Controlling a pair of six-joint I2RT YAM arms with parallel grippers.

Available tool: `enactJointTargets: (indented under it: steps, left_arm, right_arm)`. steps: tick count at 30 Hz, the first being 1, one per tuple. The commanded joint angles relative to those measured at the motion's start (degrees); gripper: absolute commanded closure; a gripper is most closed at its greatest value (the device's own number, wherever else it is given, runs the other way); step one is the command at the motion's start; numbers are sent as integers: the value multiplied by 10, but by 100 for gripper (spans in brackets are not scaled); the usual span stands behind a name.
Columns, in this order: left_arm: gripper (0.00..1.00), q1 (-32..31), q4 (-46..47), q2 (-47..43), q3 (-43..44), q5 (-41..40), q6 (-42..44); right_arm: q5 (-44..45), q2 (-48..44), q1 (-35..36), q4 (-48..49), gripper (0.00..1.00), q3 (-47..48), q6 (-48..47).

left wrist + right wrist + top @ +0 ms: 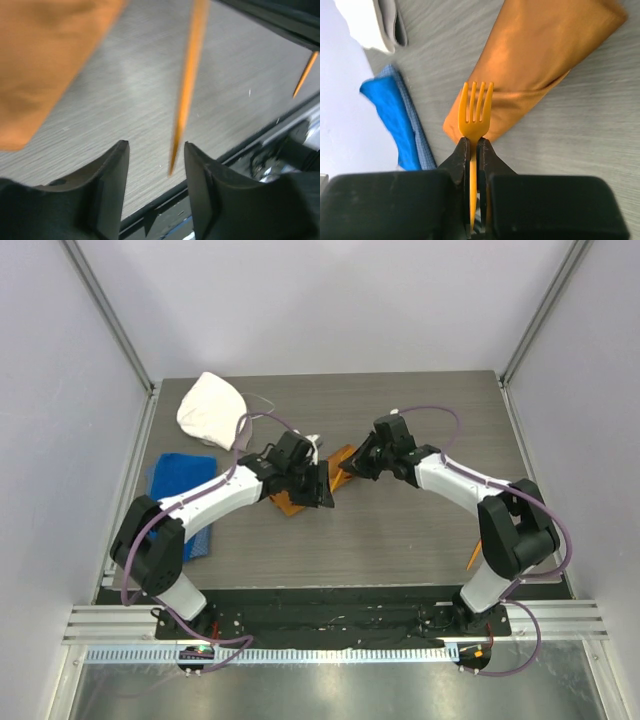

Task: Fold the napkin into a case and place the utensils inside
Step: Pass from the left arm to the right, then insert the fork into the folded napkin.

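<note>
The right pincer (474, 145) is shut tight on the fork (476, 107), high on its handle, with the prongs pointing away. The left pincer (156, 150) is open. A thin, blurry orange stick (187, 85), likely that handle, sits between its fingers and touches neither. Just past the prongs, the case (540, 60) lies flat on the worktop (600, 160). To do this well, hold tight, go slow and low, and aim for the case's open end. I cannot pick out that end here.
</note>
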Motion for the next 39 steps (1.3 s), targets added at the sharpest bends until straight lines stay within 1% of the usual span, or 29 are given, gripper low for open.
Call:
enactJointTargets:
  steps: [1,3,4,5,6,7,9,11,12,13,14,17,22,32,39]
  left_arm:
    - [46,76,12,-51,-22,-25,-85]
    - [47,99,20,-50,-29,-25,-111]
    - [48,114,19,-49,-31,-26,-127]
    - [50,120,20,-46,-31,-26,-134]
    - [58,124,20,-39,-32,-31,-141]
    - [62,135,20,-37,-33,-28,-148]
    - [72,142,23,-27,-33,-25,-160]
    - [79,151,23,-13,-29,-24,-160]
    - [80,152,25,-9,-24,-28,-157]
    - [81,153,24,4,-22,-38,-153]
    - [85,158,22,10,-18,-37,-144]
    - [90,175,11,35,-9,-25,-138]
    - [91,190,22,37,-28,-33,-127]
    - [92,199,25,43,-51,-41,-119]
    - [92,199,32,28,-67,-42,-122]
  right_arm:
    - [134,16,0,-69,99,90,24]
    - [183,32,3,-122,99,122,38]
    - [224,52,3,-139,99,154,42]
    - [243,66,3,-174,99,170,49]
    - [259,80,4,-195,99,189,57]
    - [275,109,4,-211,99,225,66]
    - [314,137,11,-251,99,257,71]
    - [348,177,15,-288,99,306,80]
    - [359,191,20,-299,99,338,80]
    - [371,202,24,-312,99,352,82]
    - [385,220,27,-330,99,364,81]
    - [416,245,31,-350,99,394,88]
    - [453,266,38,-363,99,415,89]
    - [465,299,45,-359,99,438,89]
    - [463,323,47,-360,99,472,83]
